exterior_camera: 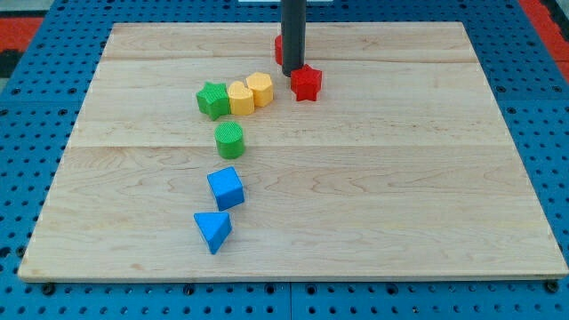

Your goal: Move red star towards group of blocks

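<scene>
The red star [306, 83] lies on the wooden board [400, 178] near the view's top, right of centre. My tip [292, 71] stands at the star's upper left, touching or almost touching it. To the star's left a row of blocks sits close together: a yellow hexagon [260, 89], a yellow heart-like block [239, 97] and a green star [212, 100]. A green cylinder [229, 140] lies below that row. Another red block [278, 49] is mostly hidden behind the rod.
A blue cube [226, 188] and a blue triangle [213, 230] lie toward the view's bottom left. The board rests on a blue pegboard surface [36, 107].
</scene>
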{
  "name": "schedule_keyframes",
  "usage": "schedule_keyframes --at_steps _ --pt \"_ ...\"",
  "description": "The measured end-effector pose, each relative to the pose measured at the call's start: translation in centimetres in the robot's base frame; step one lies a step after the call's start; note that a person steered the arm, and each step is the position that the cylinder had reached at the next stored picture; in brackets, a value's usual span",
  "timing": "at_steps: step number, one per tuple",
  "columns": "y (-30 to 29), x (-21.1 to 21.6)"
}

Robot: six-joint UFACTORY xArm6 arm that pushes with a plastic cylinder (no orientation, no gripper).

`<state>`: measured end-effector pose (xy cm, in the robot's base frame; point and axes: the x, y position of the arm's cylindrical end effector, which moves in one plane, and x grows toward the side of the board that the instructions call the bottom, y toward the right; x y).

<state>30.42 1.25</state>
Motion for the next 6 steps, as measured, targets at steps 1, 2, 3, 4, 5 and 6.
schedule_keyframes --at_steps 1,2,3,4,5,6 --pt "4.3 -0.1" --pt "6.1 3.1" --pt "2.5 4.2" --pt "1.8 6.2" --pt "5.3 9.1" --pt "2.6 10.0"
